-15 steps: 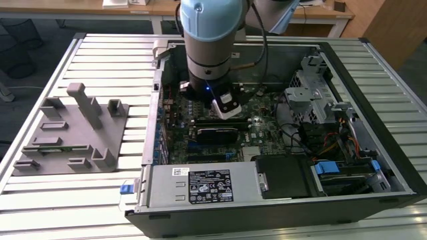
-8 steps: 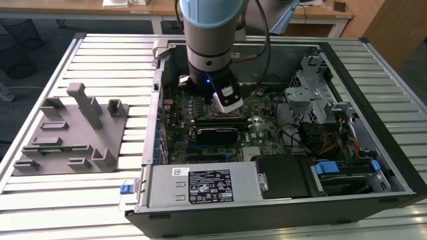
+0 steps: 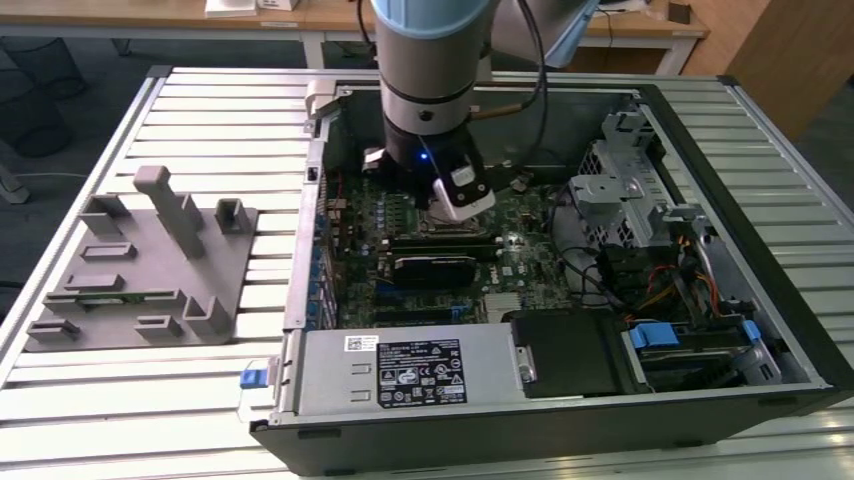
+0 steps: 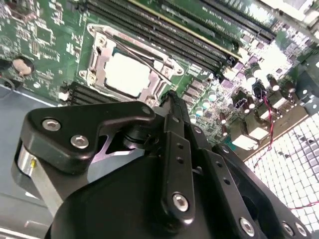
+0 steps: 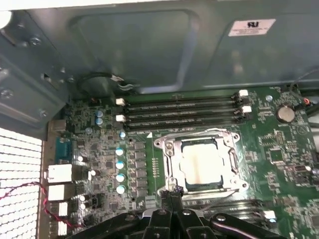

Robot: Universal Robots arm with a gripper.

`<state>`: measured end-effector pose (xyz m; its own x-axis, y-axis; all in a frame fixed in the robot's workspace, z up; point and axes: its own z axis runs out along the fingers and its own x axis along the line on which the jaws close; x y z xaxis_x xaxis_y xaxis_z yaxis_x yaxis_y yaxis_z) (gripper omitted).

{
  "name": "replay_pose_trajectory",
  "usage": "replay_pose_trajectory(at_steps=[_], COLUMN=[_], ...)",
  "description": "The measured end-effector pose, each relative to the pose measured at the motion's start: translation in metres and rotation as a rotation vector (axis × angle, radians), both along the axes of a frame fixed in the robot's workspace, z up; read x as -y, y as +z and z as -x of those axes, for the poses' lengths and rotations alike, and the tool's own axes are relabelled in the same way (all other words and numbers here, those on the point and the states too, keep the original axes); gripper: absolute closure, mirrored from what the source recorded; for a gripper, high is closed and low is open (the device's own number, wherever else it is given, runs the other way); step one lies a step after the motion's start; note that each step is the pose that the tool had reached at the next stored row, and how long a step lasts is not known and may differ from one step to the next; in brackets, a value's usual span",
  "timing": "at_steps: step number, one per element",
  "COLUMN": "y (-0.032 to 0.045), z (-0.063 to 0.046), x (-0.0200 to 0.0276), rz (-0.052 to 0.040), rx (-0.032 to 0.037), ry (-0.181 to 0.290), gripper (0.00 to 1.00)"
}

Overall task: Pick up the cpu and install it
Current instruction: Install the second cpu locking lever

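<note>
The cpu [image 5: 202, 167] is a pale silvery square lying flat inside the metal-framed socket [image 5: 167, 149] of the green motherboard [image 5: 279, 149]. The second wrist view shows the cpu [image 4: 127, 74] in that same frame. My gripper [image 5: 169, 191] hangs just above the board beside one edge of the socket, and its black fingers are pressed together with nothing visible between them. In the second wrist view the gripper [image 4: 169, 98] points at the socket's edge. In the exterior view the arm [image 3: 427, 90] reaches down into the open computer case [image 3: 694, 130], over the middle of the motherboard [image 3: 534, 270].
A grey slotted holder block [image 3: 134, 270] lies on the slatted table at the exterior view's left. Inside the case are memory slots [image 5: 184, 112], a drive cage [image 3: 627, 190], cables, and a power supply [image 3: 400, 370] along the near wall. The case walls stand close around the arm.
</note>
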<state>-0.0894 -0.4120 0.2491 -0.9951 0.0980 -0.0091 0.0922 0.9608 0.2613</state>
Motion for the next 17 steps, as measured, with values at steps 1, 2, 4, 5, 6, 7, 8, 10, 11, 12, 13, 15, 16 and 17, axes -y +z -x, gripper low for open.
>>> replay_pose_trajectory(at_steps=[1, 2, 4, 5, 6, 7, 8, 10, 11, 12, 13, 15, 16, 17], y=[0.0, 0.0, 0.0, 0.0, 0.0, 0.0, 0.0, -0.0001, -0.0004, -0.0008, -0.0015, -0.0034, -0.0044, -0.0057], z=[-0.001, -0.003, -0.007, -0.009, -0.011, -0.013, -0.016, -0.019, -0.02, -0.021, -0.022, -0.022, -0.022, -0.022], x=[0.0, 0.0, 0.0, 0.0, 0.0, 0.0, 0.0, 0.0001, 0.0003, 0.0008, 0.0014, 0.0031, 0.004, 0.0047], rz=[0.0033, 0.0055, 0.0095, 0.0115, 0.013, 0.0141, 0.0145, 0.0162, 0.017, 0.0173, 0.0174, 0.0174, 0.0174, 0.0173], rx=[0.0, 0.0001, 0.0001, 0.0, 0.0, -0.0001, 0.0, 0.0, 0.0, 0.0, -0.0002, -0.0001, -0.0001, -0.0001], ry=[-0.002, -0.003, -0.006, -0.007, -0.008, -0.009, -0.01, -0.011, -0.011, -0.011, -0.012, -0.013, -0.014, -0.014], gripper=[0.89, 0.89, 0.89, 0.89, 0.89, 0.89, 0.89, 0.89, 0.89, 0.89, 0.89, 0.89, 0.89, 0.89])
